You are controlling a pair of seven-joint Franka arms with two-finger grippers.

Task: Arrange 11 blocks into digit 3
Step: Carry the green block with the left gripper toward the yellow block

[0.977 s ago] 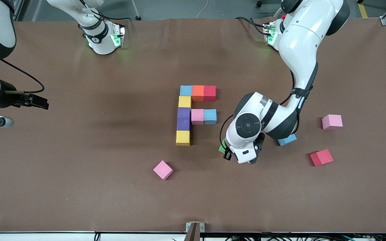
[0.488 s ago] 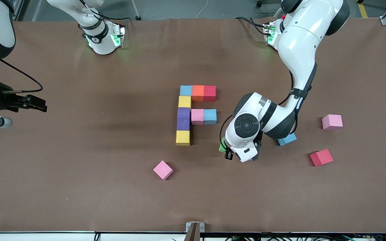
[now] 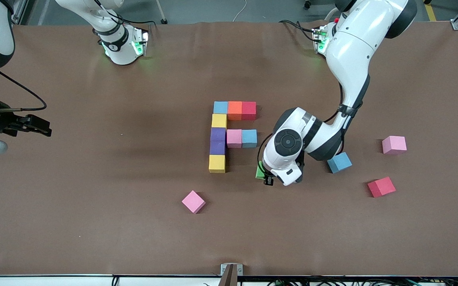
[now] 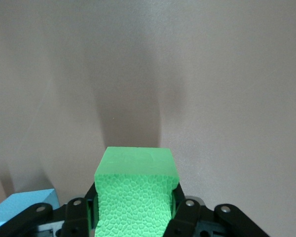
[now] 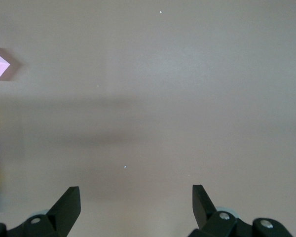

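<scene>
Green block (image 4: 135, 195), clamped in the left gripper (image 3: 266, 176), has drifted toward the digit 3 (image 3: 229, 135) over bare table, uncovering the loose blue block (image 3: 339, 162); the right gripper (image 5: 135, 205) waits spread.

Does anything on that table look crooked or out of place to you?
Mostly tidy. The block figure has straight, touching cubes, though its lowest row is unfinished. The loose pink block nearest the camera sits turned at an angle, like the loose red and blue ones. Nothing looks damaged.
</scene>
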